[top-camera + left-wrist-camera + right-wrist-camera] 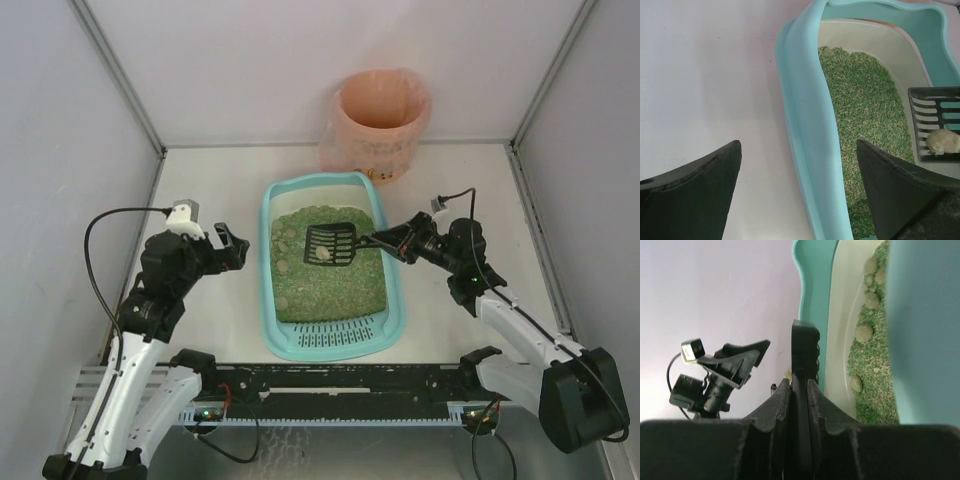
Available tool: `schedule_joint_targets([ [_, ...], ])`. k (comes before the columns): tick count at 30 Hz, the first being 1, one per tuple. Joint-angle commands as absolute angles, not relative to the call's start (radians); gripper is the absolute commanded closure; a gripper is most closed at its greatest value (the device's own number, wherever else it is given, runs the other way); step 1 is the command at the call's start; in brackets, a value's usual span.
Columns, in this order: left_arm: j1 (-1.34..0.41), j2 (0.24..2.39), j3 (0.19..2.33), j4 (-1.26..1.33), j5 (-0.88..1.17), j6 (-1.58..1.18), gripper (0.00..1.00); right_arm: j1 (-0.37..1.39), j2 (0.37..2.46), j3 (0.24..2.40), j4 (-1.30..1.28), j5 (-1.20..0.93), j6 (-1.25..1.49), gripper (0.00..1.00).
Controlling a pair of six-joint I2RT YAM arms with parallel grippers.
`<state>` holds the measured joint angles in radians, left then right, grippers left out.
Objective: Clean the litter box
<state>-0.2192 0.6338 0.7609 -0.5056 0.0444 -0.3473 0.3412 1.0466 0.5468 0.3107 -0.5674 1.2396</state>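
The left gripper is holding its fingers spread wide apart, with its arm bending at the elbow. The right gripper is pinching the scoop handle tight between its fingers, its arm stretching out and its fingertips pointing toward the left gripper.

Light-teal rectangular litter box, rounded corners, green granules and pale clumps inside, slotted grate at near end, mid-table
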Motion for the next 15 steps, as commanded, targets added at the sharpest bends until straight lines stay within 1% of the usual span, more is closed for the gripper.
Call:
schedule_joint_targets([
  [1, -0.208, 0.616, 0.785, -0.487, 0.044, -0.341, 0.00, 0.353, 1.023, 0.550, 0.397, -0.543, 1.266, 1.00],
  [3, -0.208, 0.610, 0.781, -0.482, 0.043, -0.343, 0.00, 0.381, 1.080, 0.649, 0.339, -0.632, 1.192, 1.00],
  [4, -0.206, 0.610, 0.780, -0.483, 0.043, -0.344, 0.00, 0.379, 1.080, 0.654, 0.322, -0.629, 1.193, 1.00],
  [8, -0.202, 0.612, 0.784, -0.482, 0.050, -0.344, 0.00, 0.328, 1.029, 0.647, 0.261, -0.486, 1.232, 1.00],
  [12, -0.200, 0.606, 0.781, -0.482, 0.054, -0.346, 0.00, 0.282, 1.032, 0.664, 0.336, -0.462, 1.299, 1.00],
  [15, -0.194, 0.607, 0.781, -0.481, 0.060, -0.347, 0.00, 0.258, 1.053, 0.722, 0.312, -0.431, 1.324, 1.00],
])
